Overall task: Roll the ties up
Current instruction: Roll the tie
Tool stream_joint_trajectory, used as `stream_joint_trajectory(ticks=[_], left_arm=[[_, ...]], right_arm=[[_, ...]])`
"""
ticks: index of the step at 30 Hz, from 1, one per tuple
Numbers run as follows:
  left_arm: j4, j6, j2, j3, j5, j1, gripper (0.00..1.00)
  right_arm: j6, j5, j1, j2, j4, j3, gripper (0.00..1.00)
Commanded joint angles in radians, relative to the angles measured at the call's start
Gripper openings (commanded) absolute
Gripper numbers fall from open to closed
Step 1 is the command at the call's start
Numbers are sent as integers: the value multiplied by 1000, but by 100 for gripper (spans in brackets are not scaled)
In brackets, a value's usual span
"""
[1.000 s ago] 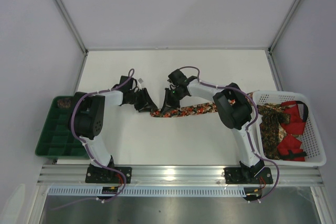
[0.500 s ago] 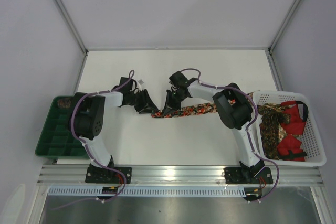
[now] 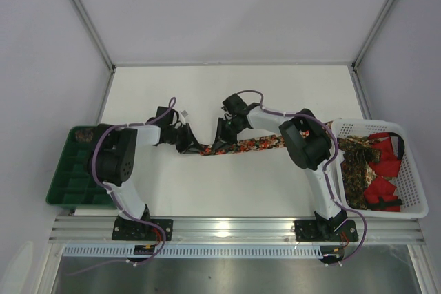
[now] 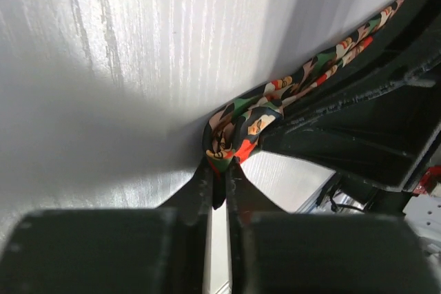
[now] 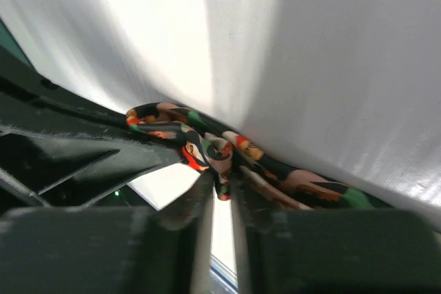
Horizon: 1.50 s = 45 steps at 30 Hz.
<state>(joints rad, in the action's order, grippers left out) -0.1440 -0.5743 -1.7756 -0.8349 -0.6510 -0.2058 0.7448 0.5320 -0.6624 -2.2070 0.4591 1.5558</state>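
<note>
A floral tie (image 3: pixel 251 145) lies across the middle of the white table, running right toward the basket. My left gripper (image 3: pixel 191 144) is shut on its rolled left end, which shows as a small curl of fabric (image 4: pixel 238 129) pinched at the fingertips (image 4: pixel 219 173). My right gripper (image 3: pixel 219 144) is shut on the same curled end from the other side; the curl (image 5: pixel 207 146) sits at its fingertips (image 5: pixel 220 185). The two grippers face each other, almost touching. More ties (image 3: pixel 357 166) lie in the basket.
A white plastic basket (image 3: pixel 412 170) at the right holds patterned ties and red cloth (image 3: pixel 382 184). A green compartment tray (image 3: pixel 72 177) sits at the left edge with a rolled tie (image 3: pixel 85 134) in its far corner. Aluminium rail runs along the near edge.
The left gripper has shifted slightly toward the near edge; the left wrist has turned a little. The left grip has closed on the tie; the right still holds it.
</note>
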Motion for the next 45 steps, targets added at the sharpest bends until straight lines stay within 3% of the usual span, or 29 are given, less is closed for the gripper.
stream_joint_trajectory(ticks=[1,5,11,14,18,21,35,45], left_arm=[[-26,25,-21,-6,30,3,0],[-34,25,16,-10,50,3,0],[-63,40,59,-17,76,3,0],[-66,37,61,-18,76,3,0],[-68,37,67,-18,77,3,1],[-68,36,71,-17,80,3,1],[-114,19,120,-46,77,3,0],[-117,-48,160,-70,54,-29,0]], right_arm=[[-60,-41,7,16,19,1,24],[-146,-69,9,47,97,55,33],[-220,-44,0,102,102,95,34],[-217,-7,-11,87,101,110,31],[-206,31,-26,66,69,118,13],[-190,54,-31,38,58,122,6],[-245,8,-32,-54,32,116,9],[-203,68,-51,-77,-8,156,11]])
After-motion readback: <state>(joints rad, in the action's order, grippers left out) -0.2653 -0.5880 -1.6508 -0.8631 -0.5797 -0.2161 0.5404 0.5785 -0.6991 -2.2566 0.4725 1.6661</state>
